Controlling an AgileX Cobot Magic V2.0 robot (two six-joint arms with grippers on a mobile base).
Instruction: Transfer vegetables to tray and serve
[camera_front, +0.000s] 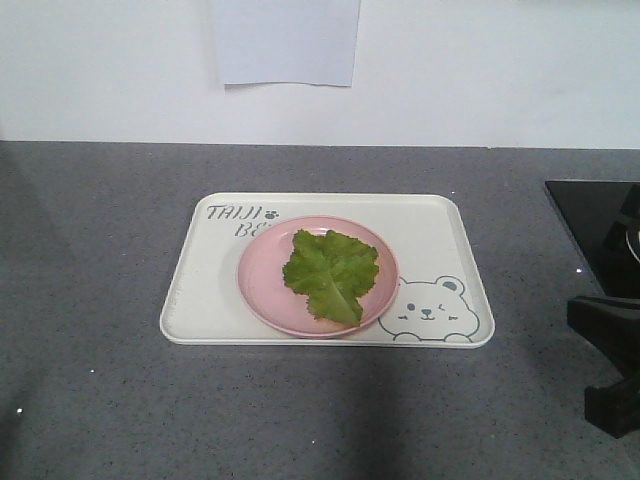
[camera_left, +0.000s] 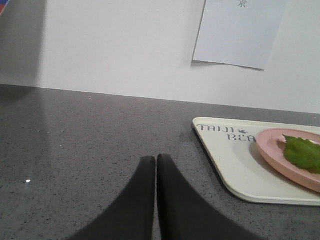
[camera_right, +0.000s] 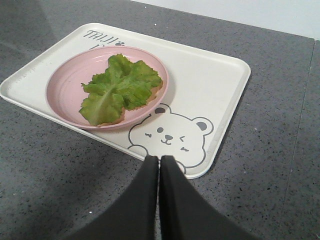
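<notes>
On grey countertop (camera_front: 100, 400), centre: cream bear-print tray (camera_front: 450, 250), carrying pink plate (camera_front: 260, 290) with lettuce leaf (camera_front: 330, 272). Left gripper (camera_left: 156, 161): fingers pressed together, off tray's left edge. Right gripper (camera_right: 159, 161): fingers pressed together, off tray's right edge.

Soft, even light is seen in all three views, and nothing is very dark. A broad dim shadow is cast on the desk (camera_front: 90, 400) at the near edge of the front view. Tiny bright sparkles are caught in the grey stone. The wall (camera_left: 115, 45) is washed out pale. The left hand (camera_left: 156, 165) is blurred, being so close.
</notes>
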